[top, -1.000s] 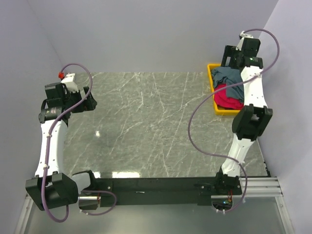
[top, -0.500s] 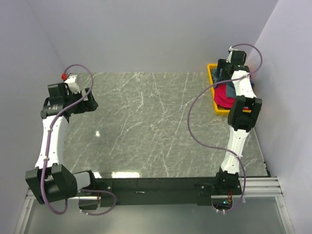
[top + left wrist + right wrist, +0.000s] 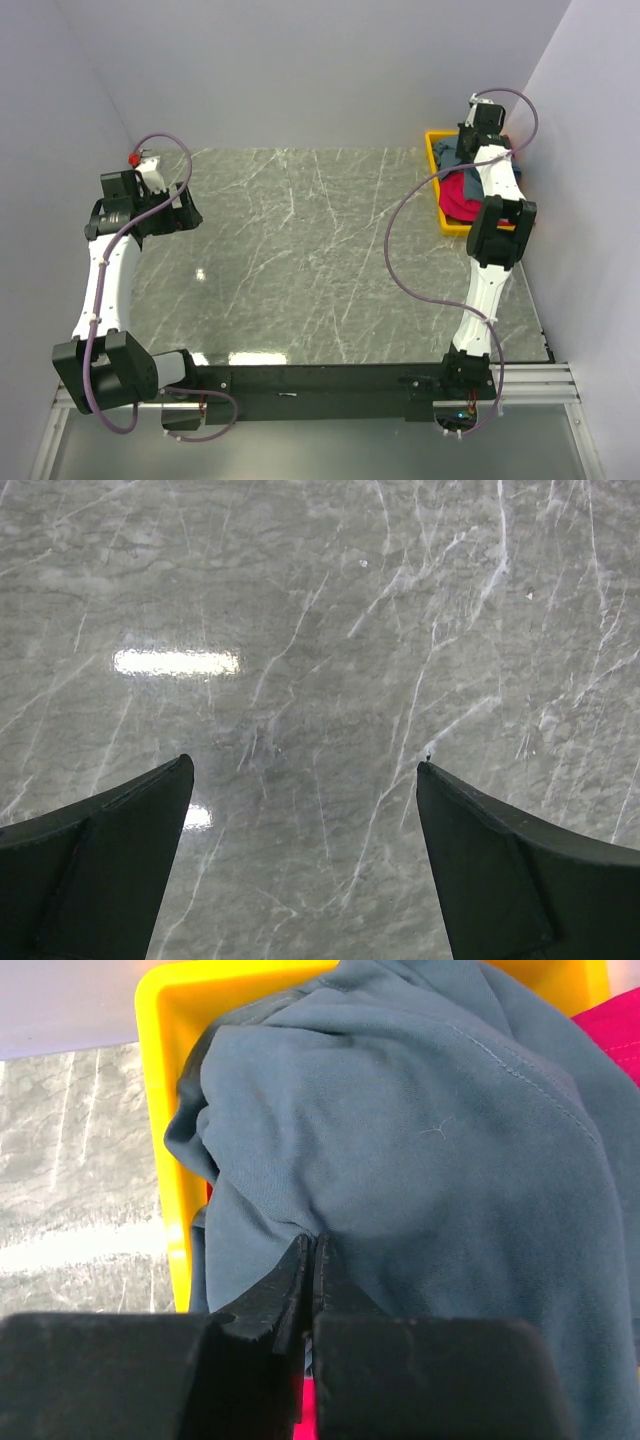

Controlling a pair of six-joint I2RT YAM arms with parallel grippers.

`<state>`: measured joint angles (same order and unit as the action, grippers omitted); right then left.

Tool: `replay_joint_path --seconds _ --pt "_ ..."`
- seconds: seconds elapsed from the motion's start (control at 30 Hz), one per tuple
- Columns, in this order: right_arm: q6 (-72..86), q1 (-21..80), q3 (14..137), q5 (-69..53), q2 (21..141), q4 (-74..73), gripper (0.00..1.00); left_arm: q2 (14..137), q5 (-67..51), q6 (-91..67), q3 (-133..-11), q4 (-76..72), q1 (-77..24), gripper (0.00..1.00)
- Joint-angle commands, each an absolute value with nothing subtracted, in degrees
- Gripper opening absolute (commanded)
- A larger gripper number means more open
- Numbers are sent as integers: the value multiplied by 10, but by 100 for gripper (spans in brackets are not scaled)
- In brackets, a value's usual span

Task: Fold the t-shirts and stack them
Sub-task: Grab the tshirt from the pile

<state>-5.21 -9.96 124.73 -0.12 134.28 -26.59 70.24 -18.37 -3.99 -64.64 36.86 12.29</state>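
Note:
Both t-shirts lie crumpled in the yellow bin (image 3: 434, 140) at the table's far right corner. The dark blue-grey t-shirt (image 3: 430, 1130) lies on top, draped over the bin's rim (image 3: 160, 1030). The crimson t-shirt (image 3: 461, 197) lies under it, and a strip of it (image 3: 618, 1018) shows in the right wrist view. My right gripper (image 3: 313, 1244) is down in the bin, its jaws shut on a fold of the blue-grey cloth. My left gripper (image 3: 305, 768) hovers open above bare marble at the table's left side (image 3: 186, 212), holding nothing.
The grey marble tabletop (image 3: 310, 250) spreads between the two arms. A wall stands close behind the bin, and another runs along the right edge. The right arm's cable (image 3: 405, 235) loops out over the table's right part.
My right arm has reached down into the bin and its jaws have gone from open to shut on the blue-grey t-shirt. The left arm has barely shifted.

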Motion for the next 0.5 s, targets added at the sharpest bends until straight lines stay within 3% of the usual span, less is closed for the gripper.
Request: replay_joint_path --seconds 0.0,0.47 --pt "-58 -111 1265 2 1299 -251 0 702 -196 -47 -667 369 120 99" --pt "-4 -114 1242 -185 1033 -301 0 690 -217 -61 -681 374 121 99"
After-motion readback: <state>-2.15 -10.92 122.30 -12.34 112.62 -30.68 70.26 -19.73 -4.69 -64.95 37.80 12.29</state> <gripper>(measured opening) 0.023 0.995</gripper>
